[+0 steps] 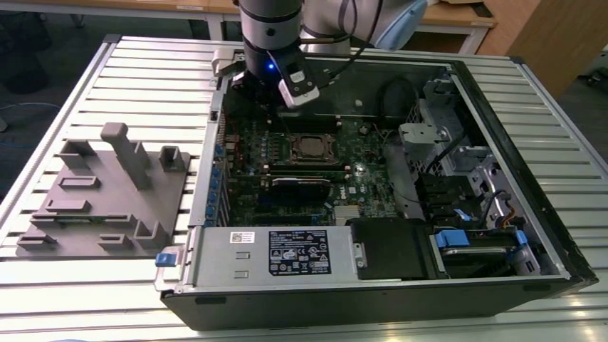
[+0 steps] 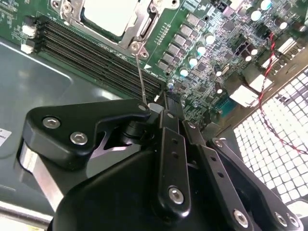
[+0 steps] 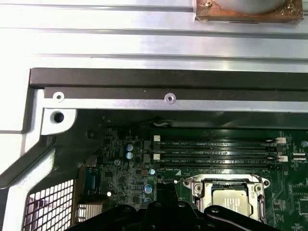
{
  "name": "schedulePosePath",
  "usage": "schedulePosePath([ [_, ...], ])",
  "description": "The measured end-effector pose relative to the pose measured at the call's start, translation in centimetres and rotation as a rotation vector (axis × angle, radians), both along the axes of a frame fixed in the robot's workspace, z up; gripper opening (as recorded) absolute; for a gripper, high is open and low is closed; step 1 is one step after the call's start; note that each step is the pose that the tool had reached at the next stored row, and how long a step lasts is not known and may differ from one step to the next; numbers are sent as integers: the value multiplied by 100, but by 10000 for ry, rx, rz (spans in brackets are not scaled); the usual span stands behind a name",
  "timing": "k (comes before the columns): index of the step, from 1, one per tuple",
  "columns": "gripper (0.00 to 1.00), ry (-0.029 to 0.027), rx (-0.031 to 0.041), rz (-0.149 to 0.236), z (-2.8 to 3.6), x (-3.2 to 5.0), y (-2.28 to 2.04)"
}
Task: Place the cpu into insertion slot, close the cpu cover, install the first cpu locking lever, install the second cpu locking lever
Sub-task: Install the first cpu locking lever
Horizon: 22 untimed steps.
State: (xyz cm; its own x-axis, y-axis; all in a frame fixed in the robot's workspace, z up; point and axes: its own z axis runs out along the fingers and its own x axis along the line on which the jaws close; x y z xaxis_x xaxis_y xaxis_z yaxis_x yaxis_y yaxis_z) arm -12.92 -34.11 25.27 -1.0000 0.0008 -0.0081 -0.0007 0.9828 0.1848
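Note:
The cpu (image 1: pixel 311 147) lies flat in the insertion slot (image 1: pixel 310 159) on the green board, its pale metal top showing in both wrist views (image 2: pixel 109 14) (image 3: pixel 230 199). The silvery cpu cover (image 3: pixel 198 188) lies down around it, its frame edge (image 2: pixel 140 34) near the lever's foot. A thin wire cpu locking lever (image 2: pixel 141 77) rises from the socket corner up to my gripper (image 2: pixel 161 103). The gripper (image 1: pixel 275 103) hangs over the board just beyond the socket, its black fingers (image 2: pixel 171 139) drawn together at the lever's upper end. Its black tip (image 3: pixel 166 192) sits beside the socket.
Long black memory slots (image 3: pixel 216 154) run beside the socket. The open case's metal wall (image 3: pixel 168 98) and perforated back panel (image 2: pixel 269 139) lie close by, with red wires (image 2: pixel 269 72). A grey fixture (image 1: pixel 105 192) stands at the exterior view's left; a power supply box (image 1: pixel 275 253) fills the case's near end.

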Motion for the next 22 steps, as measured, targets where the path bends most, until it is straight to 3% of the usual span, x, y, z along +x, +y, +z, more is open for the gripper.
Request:
schedulePosePath([
  [2, 11, 0, 39, 1, -1, -11, 0],
  [3, 11, 0, 137, 3, -1, -14, 0],
  [4, 11, 0, 300, 1, -2, -16, 0],
  [5, 11, 0, 409, -1, -1, -17, -1],
  [6, 11, 0, 464, 0, -1, -17, -1],
  [9, 11, 0, 509, -1, -1, -17, 0],
  [12, 11, -1, 622, 1, -2, -17, -1],
  [22, 11, 0, 633, -1, -2, 106, -1],
])
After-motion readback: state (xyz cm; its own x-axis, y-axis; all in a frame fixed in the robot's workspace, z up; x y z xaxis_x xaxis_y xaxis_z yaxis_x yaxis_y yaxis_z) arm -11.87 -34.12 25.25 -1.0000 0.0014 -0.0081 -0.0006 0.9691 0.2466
